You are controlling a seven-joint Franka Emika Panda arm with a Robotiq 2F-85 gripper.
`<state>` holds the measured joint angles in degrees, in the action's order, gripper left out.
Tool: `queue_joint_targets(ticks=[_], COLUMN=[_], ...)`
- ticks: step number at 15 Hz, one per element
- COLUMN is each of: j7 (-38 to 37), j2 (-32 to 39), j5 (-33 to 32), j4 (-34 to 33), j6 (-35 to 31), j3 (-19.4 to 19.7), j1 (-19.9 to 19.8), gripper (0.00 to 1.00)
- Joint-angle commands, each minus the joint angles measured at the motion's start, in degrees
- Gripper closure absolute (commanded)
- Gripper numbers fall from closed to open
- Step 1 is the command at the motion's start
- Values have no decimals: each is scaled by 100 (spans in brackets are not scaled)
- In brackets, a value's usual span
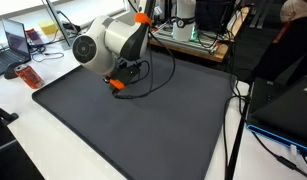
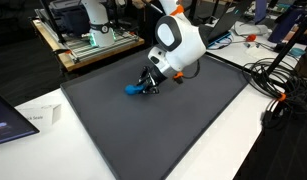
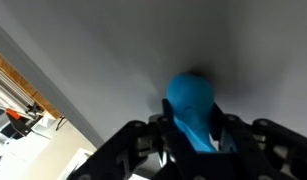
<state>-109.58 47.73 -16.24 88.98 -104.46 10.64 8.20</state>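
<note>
A blue object (image 3: 191, 110) with a rounded end sits between my black fingers in the wrist view. My gripper (image 3: 193, 138) is closing on it, low over the dark grey mat (image 2: 163, 120). In an exterior view the blue object (image 2: 133, 89) sticks out from the gripper (image 2: 148, 84) above the mat. In an exterior view the gripper (image 1: 119, 83) is above the mat's far edge (image 1: 123, 120), and the blue object is hidden behind it.
A laptop (image 1: 11, 45) and a small orange item (image 1: 30, 77) lie on the white table beside the mat. Cables (image 2: 278, 85) trail off the mat's side. A rack with equipment (image 2: 88, 35) stands behind. A paper (image 2: 33, 118) lies by the mat's corner.
</note>
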Motion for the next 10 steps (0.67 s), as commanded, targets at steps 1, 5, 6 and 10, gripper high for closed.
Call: queue_joint_targets(ticks=[1, 5, 6, 10], j7=[-32, 103, 130, 177], j2=[109, -86, -147, -494], j5=[89, 158, 168, 222], j4=[-245, -151, -104, 169], j6=[218, 148, 126, -44], j3=[-37, -132, -149, -202], j1=[-49, -87, -90, -79], gripper=[95, 98, 98, 98])
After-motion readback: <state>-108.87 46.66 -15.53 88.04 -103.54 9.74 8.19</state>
